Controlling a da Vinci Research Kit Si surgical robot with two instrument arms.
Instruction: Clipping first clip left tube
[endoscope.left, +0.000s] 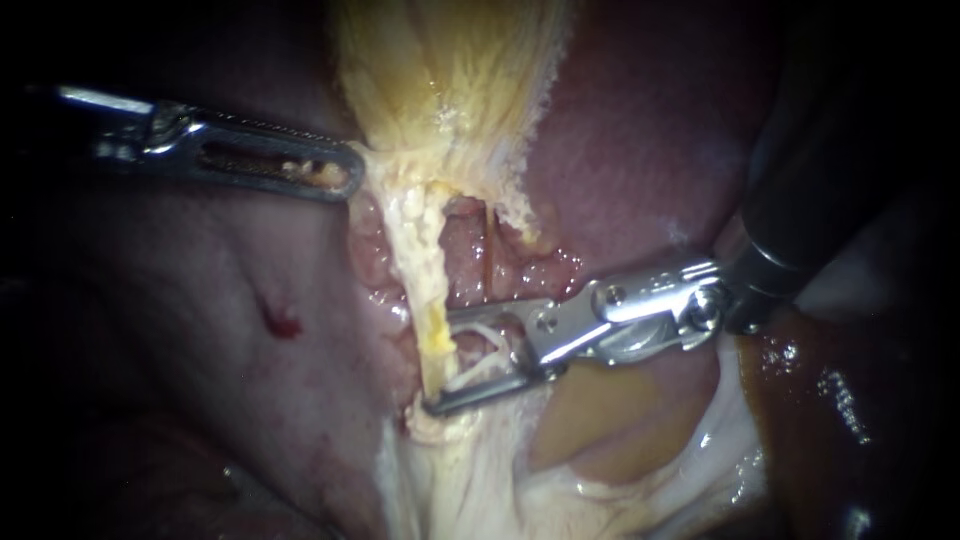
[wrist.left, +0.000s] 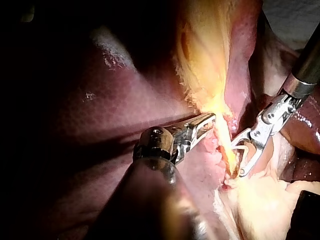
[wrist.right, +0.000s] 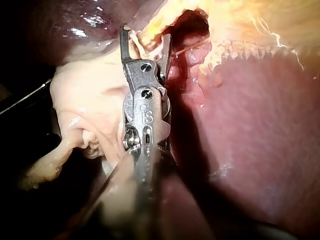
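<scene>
The left tube (endoscope.left: 428, 290), a pale yellow strand, runs down from the yellowish gallbladder (endoscope.left: 450, 80). My right instrument (endoscope.left: 440, 360) comes in from the right with its jaws open, one on each side of this tube, and a white clip (endoscope.left: 485, 345) sits between them. In the right wrist view the same jaws (wrist.right: 146, 32) straddle the tube (wrist.right: 150, 31). A thinner reddish right tube (endoscope.left: 490, 245) lies just beyond. My left instrument (endoscope.left: 345, 175) is shut on the gallbladder's lower edge and holds it taut; the left wrist view shows its jaws (wrist.left: 211, 120) on the yellow tissue.
Dark red liver (endoscope.left: 650, 130) lies behind and to the right. Pale fatty tissue (endoscope.left: 480, 480) spreads below the tubes, with a pool of brown fluid (endoscope.left: 810, 400) at the right. A small red spot (endoscope.left: 282, 322) marks the tissue on the left.
</scene>
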